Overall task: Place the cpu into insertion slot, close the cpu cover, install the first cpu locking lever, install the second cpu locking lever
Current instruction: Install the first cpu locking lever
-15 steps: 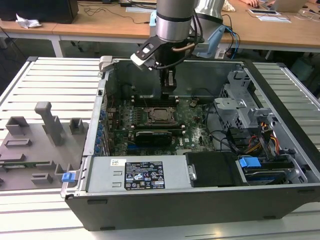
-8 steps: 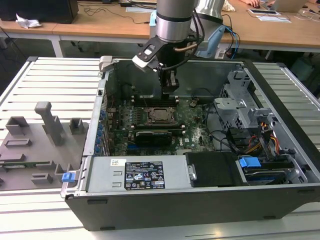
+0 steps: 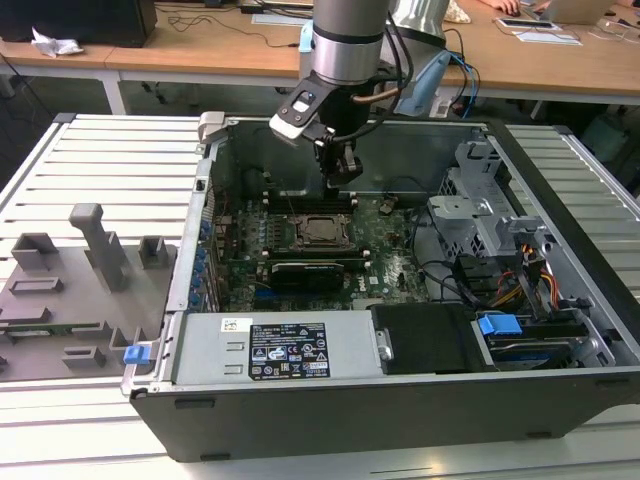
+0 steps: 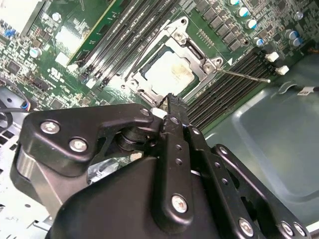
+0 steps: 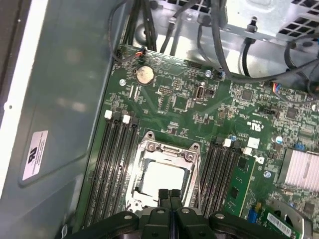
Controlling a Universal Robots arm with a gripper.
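Exterior view: the gripper (image 3: pixel 343 176) hangs inside the open case (image 3: pixel 420 150), at about 1 o'clock of the insertion slot (image 5: pixel 135 192), with free air above the board. The drive cage (image 3: pixel 480 215) walls off 3 o'clock and a black card (image 3: pixel 310 270) lies at 6. In both wrist views the jaws are pressed together near the cpu cover (image 5: pixel 144 149), which lies flat around the cpu (image 5: pixel 162 179) seated in the slot. The second wrist view adds a thin lever rod (image 4: pixel 244 76) jutting across the memory slots (image 4: pixel 219 97).

Tips together — gripper (image 5: pixel 169 192) over cpu (image 5: pixel 160 178), w/ cpu cover (image 5: pixel 167 151) down.
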